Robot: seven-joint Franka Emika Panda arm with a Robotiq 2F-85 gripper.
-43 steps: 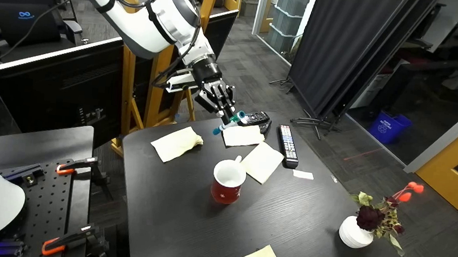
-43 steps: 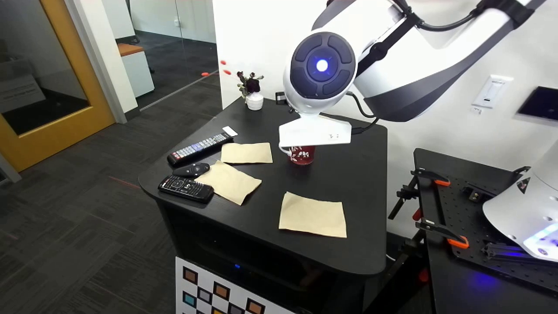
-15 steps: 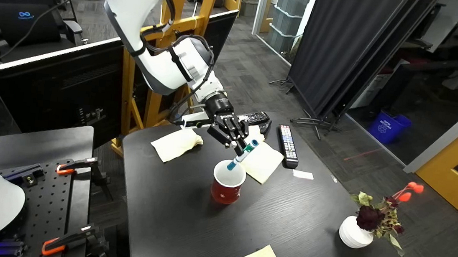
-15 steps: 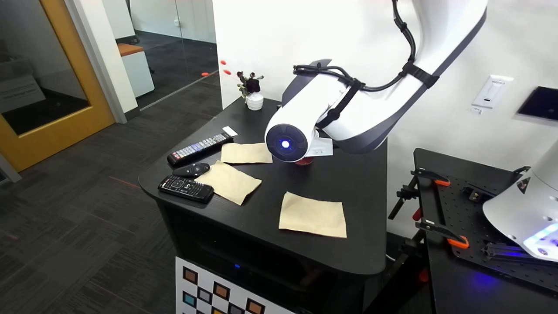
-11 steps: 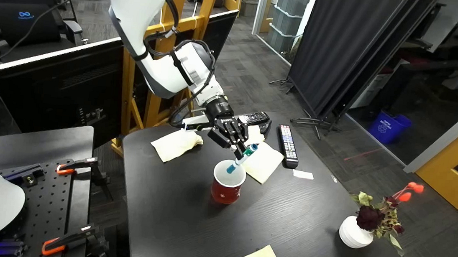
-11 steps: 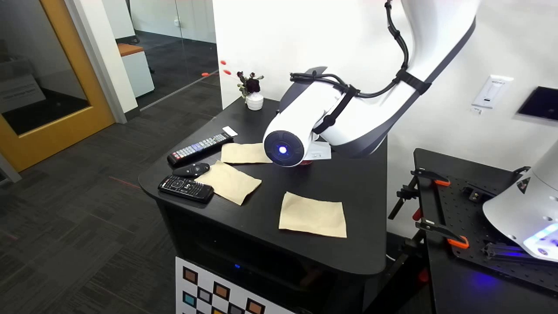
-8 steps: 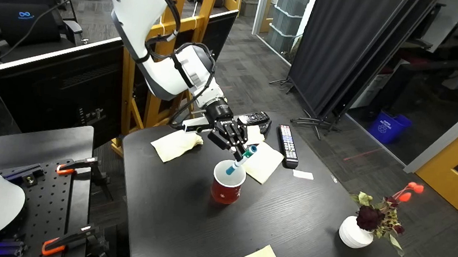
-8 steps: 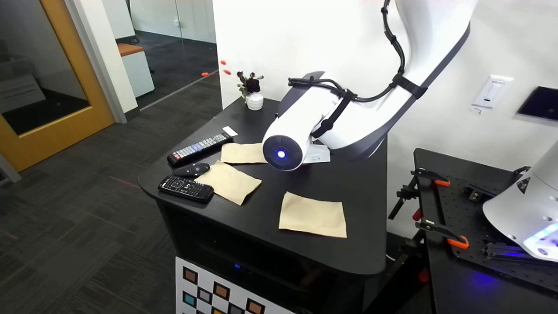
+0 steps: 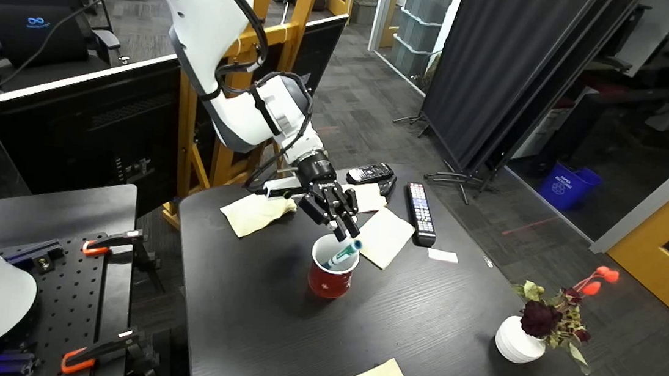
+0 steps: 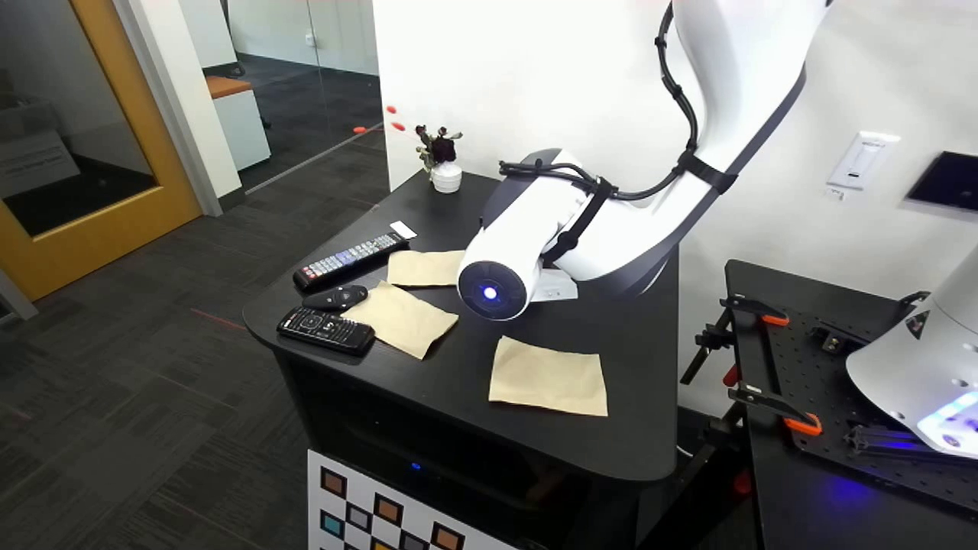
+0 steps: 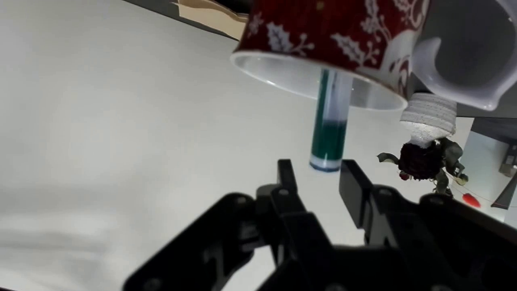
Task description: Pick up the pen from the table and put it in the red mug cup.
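The pen leaned inside the red mug cup in an exterior view, its lower end concealed by the near wall and its upper end, directed between one and two o'clock, projecting past the rim. The mug stood upright on the table. With the pen off the table and within the mug, lifting and placing were judged complete; what remained, in all likelihood, was only to withdraw the gripper without dragging the pen along. The gripper lay at twelve o'clock from the pen's middle, near its upper end, with its fingers spread apart and nothing clamped between them. In the wrist view, which showed the mug mouth downward, the pen ran from the opening toward six o'clock, and its free end lay at twelve o'clock from the gap, level with the fingertips or just beyond them. Whether either finger touched it could not be told. In an exterior view, the arm hid both pen and mug.
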